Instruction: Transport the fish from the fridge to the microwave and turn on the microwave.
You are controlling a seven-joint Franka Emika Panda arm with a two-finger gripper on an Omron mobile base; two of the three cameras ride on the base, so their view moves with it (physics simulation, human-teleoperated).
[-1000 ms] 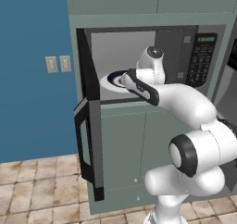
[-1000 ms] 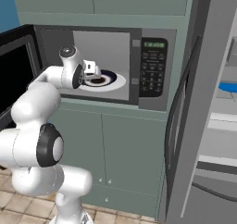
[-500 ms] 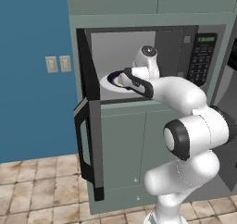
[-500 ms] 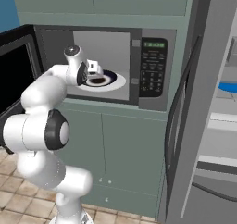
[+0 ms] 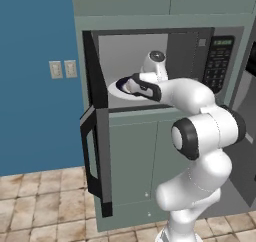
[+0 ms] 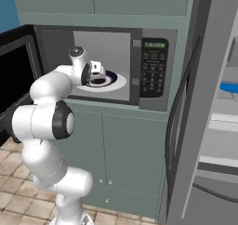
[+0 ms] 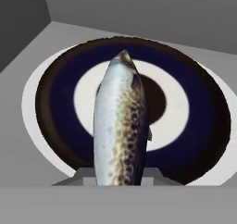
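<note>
Fish [image 7: 121, 126] is what the robot's hand is holding, and it is a long silver one with brown spots, not a blue lump. The hand view looks straight along it, with the fish sticking out from between the two fingers, so the gripper [image 6: 96, 70] is clamped tight on the fish. Under the fish sits the round white turntable plate [image 7: 41, 93], and on that plate lies a dark blue dish [image 7: 60, 116] with a white middle. The fish hangs over the dish, and I cannot tell if it touches the dish yet. All of this is inside the microwave [image 6: 153, 38], whose door [image 5: 97, 161] swings wide open to the left. The arm reaches in through the opening from the front. The black keypad [image 6: 152, 70] with its green display is on the right side of the microwave front. The fridge [image 6: 218, 117] stands off to the right with its thick grey door open, and a blue thing rests on one of its shelves. So the first big part looks done: the fish is out of the fridge and has made it into the microwave. What is left, I think, is to let go of the fish on the dish, pull the arm out, shut the door, and press a button to turn the microwave on.
</note>
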